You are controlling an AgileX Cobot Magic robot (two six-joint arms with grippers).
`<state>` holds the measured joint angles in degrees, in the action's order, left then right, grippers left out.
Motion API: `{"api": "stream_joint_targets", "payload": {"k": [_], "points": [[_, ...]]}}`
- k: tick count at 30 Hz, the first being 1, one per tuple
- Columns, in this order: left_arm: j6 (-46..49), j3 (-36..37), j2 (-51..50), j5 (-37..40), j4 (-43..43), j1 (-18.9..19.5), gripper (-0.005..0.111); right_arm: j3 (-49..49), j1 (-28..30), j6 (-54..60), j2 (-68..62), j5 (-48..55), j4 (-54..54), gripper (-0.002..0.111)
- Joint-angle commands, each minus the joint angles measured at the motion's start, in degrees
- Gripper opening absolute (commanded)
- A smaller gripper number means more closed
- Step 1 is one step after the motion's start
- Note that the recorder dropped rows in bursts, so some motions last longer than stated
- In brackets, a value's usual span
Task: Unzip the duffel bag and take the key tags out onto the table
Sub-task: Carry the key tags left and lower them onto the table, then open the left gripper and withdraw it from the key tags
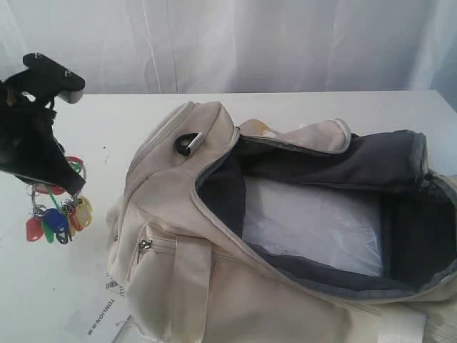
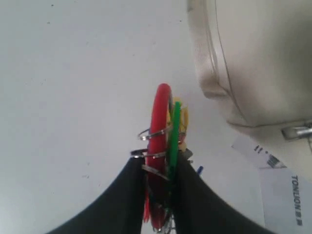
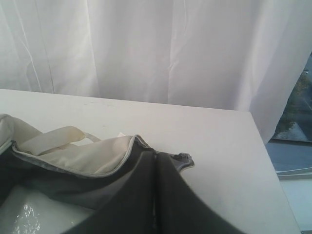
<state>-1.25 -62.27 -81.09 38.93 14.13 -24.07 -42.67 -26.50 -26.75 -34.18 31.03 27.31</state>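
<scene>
I'm holding the key tags (image 1: 57, 218) in the left tool (image 1: 71, 187), which is clamped on the bunch near its rings, so the coloured tags are hanging straight down beneath the tips. In the left wrist view the red and green tags (image 2: 163, 122) are running lengthwise out past the tool (image 2: 161, 168), pointing at bare desk (image 2: 73, 73). That is the relation I'm watching: the desk is lying directly below the bunch, and I judge there is a gap between them, though I cannot tell how much. The bag (image 1: 171, 186) is sitting off to the tool's side, unzipped and gaping, with a printed paper label (image 1: 107, 314) lying on the desk by its corner. The left arm is angling down and forward, wrist high. The right tool (image 3: 156, 163) is closed together at the far end of the bag's opening, well away, so lowering and letting go is looking like the left arm's job.
</scene>
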Motion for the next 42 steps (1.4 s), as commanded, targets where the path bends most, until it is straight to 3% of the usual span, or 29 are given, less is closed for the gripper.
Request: {"api": "stream_joint_targets", "payload": {"k": [1, 4, 13, 15, 20, 23, 25, 31, 36, 39, 42], "points": [[-0.71, 6.14, 0.37, -12.44, -1.24, 0.16, 0.000, 0.09, 0.24, -0.34, 0.40, -1.10, -0.09, 0.000], [-1.81, 8.59, 0.12, -18.36, -1.24, 0.16, 0.000, 0.09, 0.24, -0.34, 0.40, -1.61, -0.73, 0.000], [-3.79, 8.92, -5.04, -19.85, -1.24, 0.16, 0.004, 0.09, 0.24, -0.34, 0.40, -1.61, -0.96, 0.000], [-5.00, 8.92, -5.67, -19.73, -1.24, 0.16, 0.014, 0.09, 0.24, -0.34, 0.40, -1.61, -1.06, 0.000], [-5.42, 7.65, -5.55, -15.17, -1.24, 0.16, 0.054, 0.09, 0.24, -0.34, 0.40, -1.61, -1.32, 0.000], [-5.42, 4.69, -5.55, -9.23, -1.24, 0.16, 0.069, 0.09, 0.24, -0.34, 0.40, -1.61, -1.53, 0.000], [-5.42, 1.82, -5.55, -3.63, -1.34, 0.06, 0.072, 0.09, 0.24, -0.34, 0.40, -1.61, -1.53, 0.000], [-4.54, -7.13, -2.05, 9.98, -3.86, -0.05, 0.072, 0.09, 0.24, -0.34, 0.40, -1.61, -1.65, 0.000], [-3.63, -8.42, 5.47, 17.34, -6.21, -0.05, 0.071, 0.09, 0.24, -0.34, 0.40, -1.72, -1.90, 0.000], [-3.14, -6.91, 11.97, 20.25, -7.74, -0.05, 0.057, 0.09, 0.24, -0.34, 0.40, -2.19, -2.03, 0.000], [-4.72, -3.91, 19.98, 19.95, -10.09, -0.05, 0.035, 0.23, 0.24, -0.34, 0.28, -2.71, -2.25, 0.000]]}}
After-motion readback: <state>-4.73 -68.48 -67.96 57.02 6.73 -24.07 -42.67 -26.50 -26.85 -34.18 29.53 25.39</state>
